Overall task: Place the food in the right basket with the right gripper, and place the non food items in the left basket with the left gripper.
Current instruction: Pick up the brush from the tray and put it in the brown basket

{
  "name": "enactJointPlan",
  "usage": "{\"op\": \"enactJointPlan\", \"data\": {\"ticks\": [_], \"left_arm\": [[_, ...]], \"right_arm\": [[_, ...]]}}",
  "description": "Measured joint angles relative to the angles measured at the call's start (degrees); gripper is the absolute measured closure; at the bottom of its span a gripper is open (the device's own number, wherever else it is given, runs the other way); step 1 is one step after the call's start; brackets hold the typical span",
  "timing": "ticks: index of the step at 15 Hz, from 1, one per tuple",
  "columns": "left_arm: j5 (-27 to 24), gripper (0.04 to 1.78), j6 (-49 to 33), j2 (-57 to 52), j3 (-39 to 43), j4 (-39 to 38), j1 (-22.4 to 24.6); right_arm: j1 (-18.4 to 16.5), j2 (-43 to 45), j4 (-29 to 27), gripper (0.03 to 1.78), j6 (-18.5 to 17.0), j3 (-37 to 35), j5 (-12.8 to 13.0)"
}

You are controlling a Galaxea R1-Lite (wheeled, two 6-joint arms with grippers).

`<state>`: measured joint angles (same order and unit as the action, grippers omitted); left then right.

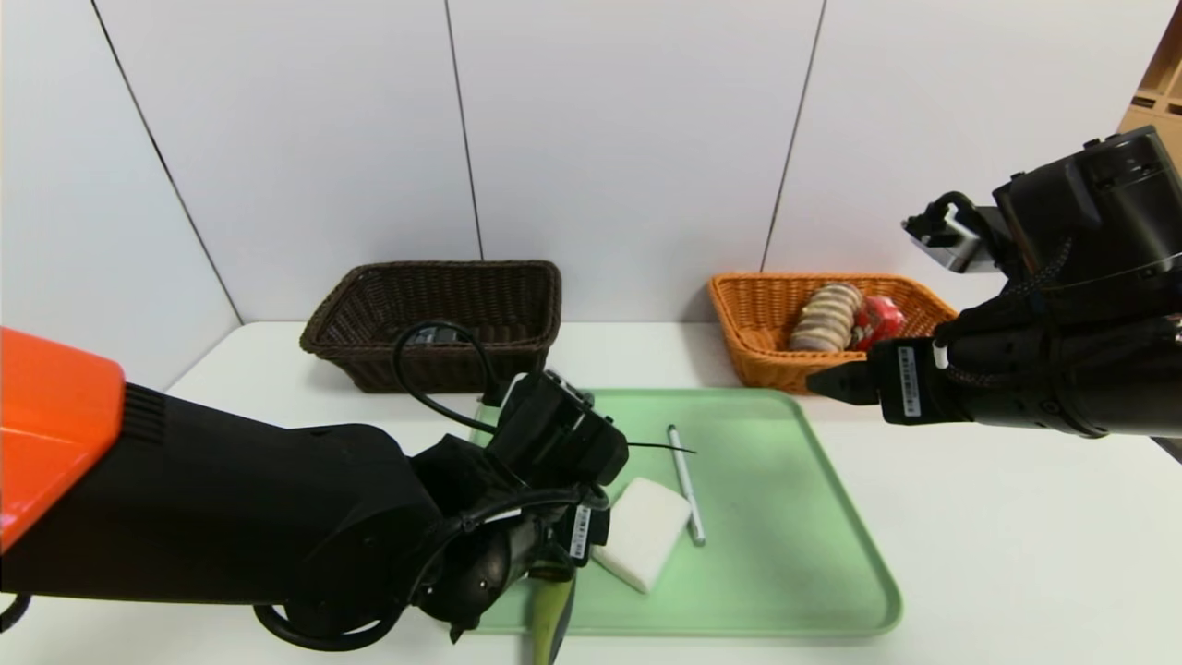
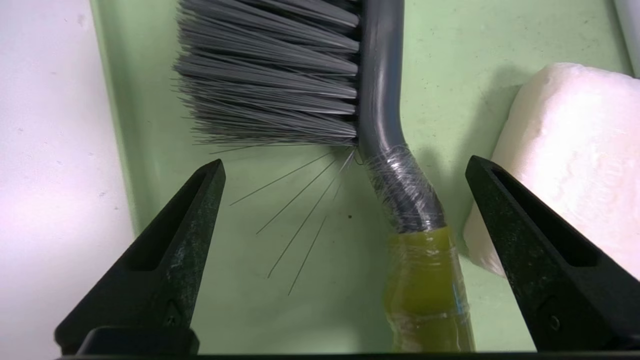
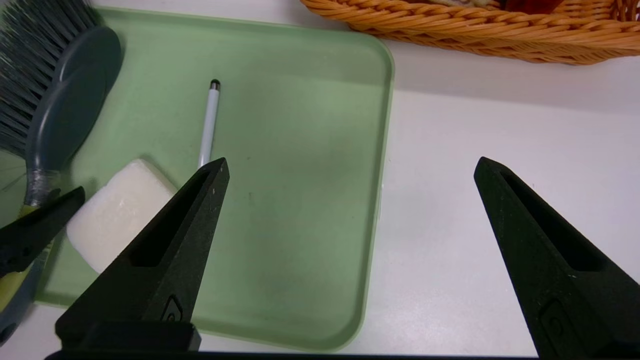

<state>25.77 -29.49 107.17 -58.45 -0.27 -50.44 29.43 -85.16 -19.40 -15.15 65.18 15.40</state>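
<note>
White table (image 1: pixel 1016 554) bearing a green tray (image 1: pixel 794 554), with a dark brown basket (image 1: pixel 443 323) at the rear left and an orange basket (image 1: pixel 766 332) at the rear right. The orange basket holds a stack of round biscuits (image 1: pixel 828 317) and a red packet (image 1: pixel 877 320). Left gripper (image 2: pixel 345 210), low over the tray's left part, fingers spread wide to either side of the neck of a grey brush (image 2: pixel 310 70) with a yellow-green handle (image 2: pixel 425 295); neither finger touches it. Right gripper (image 3: pixel 350 200), raised above the tray's right edge near the orange basket, fingers apart and holding nothing. White foam block (image 1: pixel 642 531) lying just right of the brush handle. White pen (image 1: pixel 685 480) lying beside the block on the tray.
</note>
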Motion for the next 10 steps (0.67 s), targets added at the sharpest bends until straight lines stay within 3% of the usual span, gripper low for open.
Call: {"op": "enactJointPlan", "data": {"ticks": [4,5,10], "left_arm": [[0.1,0.13,-0.8,1.5,-0.2,-0.3,0.0],[0.2,0.21,-0.6,1.6,-0.3,-0.7,0.0],[0.2,0.91,-0.5,1.8,-0.6,-0.7,0.0]], "right_arm": [[0.0,-0.2,0.2,0.12,0.1,-0.5,0.0],[0.0,-0.2,0.2,0.11,0.0,-0.6,0.0],[0.0,-0.3,0.2,0.11,0.0,-0.7,0.0]]}}
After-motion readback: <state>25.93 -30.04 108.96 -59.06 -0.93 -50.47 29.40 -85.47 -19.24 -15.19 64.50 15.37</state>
